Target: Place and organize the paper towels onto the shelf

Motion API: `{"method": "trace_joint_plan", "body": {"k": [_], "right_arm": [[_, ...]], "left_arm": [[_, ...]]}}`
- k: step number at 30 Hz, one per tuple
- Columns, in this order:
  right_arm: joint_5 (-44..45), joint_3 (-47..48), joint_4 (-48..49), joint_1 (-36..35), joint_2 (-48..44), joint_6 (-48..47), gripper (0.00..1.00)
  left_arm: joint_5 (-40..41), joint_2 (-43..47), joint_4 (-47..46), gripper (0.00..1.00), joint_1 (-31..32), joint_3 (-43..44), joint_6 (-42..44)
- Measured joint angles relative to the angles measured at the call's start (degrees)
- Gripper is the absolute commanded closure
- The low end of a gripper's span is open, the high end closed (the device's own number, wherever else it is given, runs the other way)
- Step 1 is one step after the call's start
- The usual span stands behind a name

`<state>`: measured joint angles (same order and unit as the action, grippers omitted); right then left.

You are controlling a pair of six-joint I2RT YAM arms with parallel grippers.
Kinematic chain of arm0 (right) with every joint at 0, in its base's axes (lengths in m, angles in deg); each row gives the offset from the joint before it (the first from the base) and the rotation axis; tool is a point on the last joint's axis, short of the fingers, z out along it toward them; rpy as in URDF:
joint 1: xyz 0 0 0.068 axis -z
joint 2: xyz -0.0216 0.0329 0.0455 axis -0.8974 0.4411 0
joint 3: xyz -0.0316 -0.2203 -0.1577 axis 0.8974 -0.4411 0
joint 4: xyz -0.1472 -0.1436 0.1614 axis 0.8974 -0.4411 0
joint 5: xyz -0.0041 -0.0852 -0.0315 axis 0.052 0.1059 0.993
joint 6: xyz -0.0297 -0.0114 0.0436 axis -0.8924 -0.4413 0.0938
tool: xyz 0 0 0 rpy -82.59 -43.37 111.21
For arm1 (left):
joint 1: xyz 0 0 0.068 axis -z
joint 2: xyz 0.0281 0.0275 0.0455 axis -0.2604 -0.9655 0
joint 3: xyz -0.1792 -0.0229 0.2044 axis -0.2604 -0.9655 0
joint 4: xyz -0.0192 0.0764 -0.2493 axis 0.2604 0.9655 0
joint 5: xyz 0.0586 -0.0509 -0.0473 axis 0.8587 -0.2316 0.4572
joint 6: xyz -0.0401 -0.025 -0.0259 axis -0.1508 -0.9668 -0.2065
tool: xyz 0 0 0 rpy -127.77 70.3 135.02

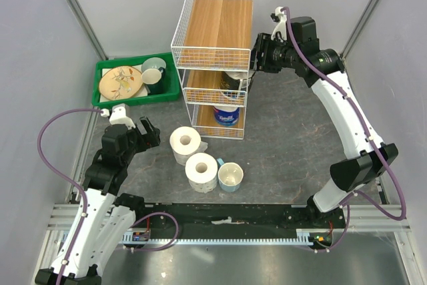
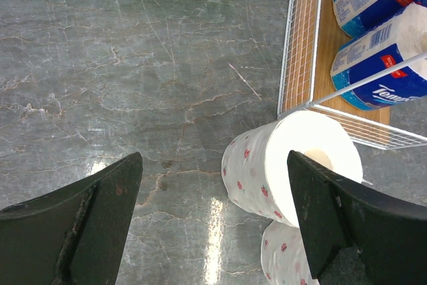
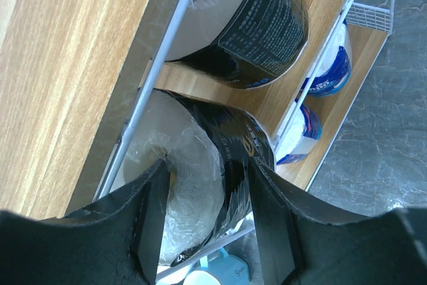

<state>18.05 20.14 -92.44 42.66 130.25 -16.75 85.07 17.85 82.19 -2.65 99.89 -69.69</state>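
The shelf [image 1: 215, 5] is a tall white wire rack with wooden boards at the far middle. My right gripper [image 1: 255, 55] reaches into its middle tier from the right. It is half open at a dark-wrapped paper towel roll [image 3: 213, 185], one finger at the core and one on the crumpled wrapper. A second dark-wrapped roll [image 3: 257, 18] lies behind it. Two blue-wrapped rolls [image 2: 377, 65] sit on the bottom board. Two white flower-patterned rolls [image 1: 185, 143] [image 1: 201, 170] stand on the table in front of the shelf. My left gripper [image 1: 152, 131] is open and empty, just left of the nearer-to-shelf roll [image 2: 287, 165].
A green tray [image 1: 107, 68] with a plate and a cup stands left of the shelf. A pale blue cup [image 1: 230, 177] stands right of the front white roll. Grey walls close the table on the left, back and right.
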Motion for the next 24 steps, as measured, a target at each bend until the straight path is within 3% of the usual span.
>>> {"method": "trace_joint_plan", "body": {"k": [24], "right_arm": [[1.4, -15.5, 18.0, -0.2, -7.0, 11.5, 0.35]], "left_arm": [[0.0, -0.1, 0.0, 0.04, 0.0, 0.0, 0.0]]}}
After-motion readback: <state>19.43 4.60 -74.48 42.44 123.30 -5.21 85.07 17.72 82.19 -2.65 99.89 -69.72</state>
